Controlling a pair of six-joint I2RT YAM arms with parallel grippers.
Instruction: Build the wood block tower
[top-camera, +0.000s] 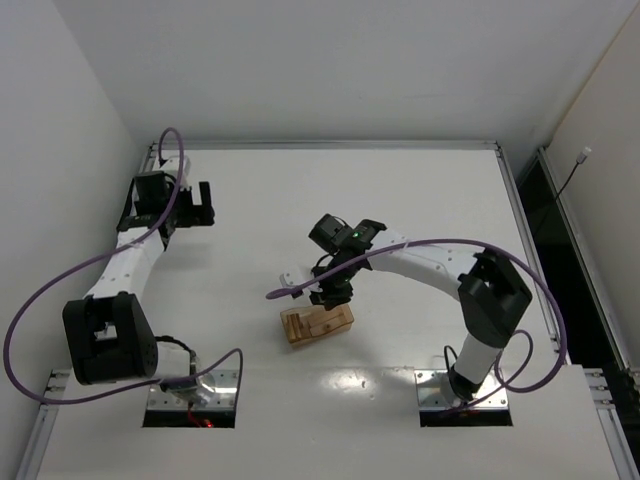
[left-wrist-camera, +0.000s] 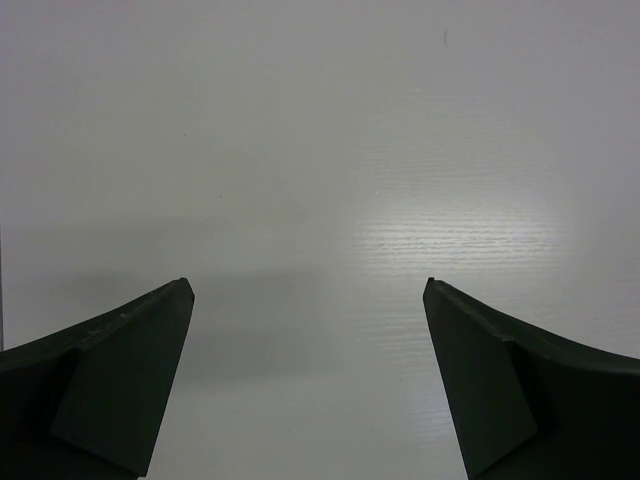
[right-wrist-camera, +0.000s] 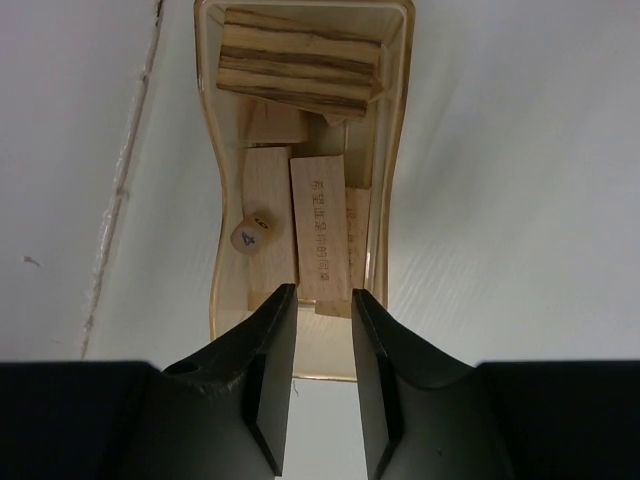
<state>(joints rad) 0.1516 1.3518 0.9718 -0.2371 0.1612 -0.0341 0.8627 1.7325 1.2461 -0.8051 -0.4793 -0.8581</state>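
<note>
Several light-tan wood blocks (right-wrist-camera: 270, 200) lie in a translucent orange-tan tray (right-wrist-camera: 212, 250) at the table's middle (top-camera: 292, 322). Striped wood bars (right-wrist-camera: 300, 65) are piled at its far end. My right gripper (right-wrist-camera: 323, 290) is above the tray's near end (top-camera: 330, 297). Its jaws are narrow and above the near end of one printed wood bar (right-wrist-camera: 320, 225), not touching its sides. My left gripper (left-wrist-camera: 308, 285) is wide open and empty over bare table at the far left (top-camera: 196, 205). No tower shows in any view.
A small round-cornered die (right-wrist-camera: 251, 235) marked 4 lies among the blocks in the tray. A purple cable (top-camera: 285, 292) loops off the right arm beside the tray. Table rails run along the back and right edges (top-camera: 510, 190).
</note>
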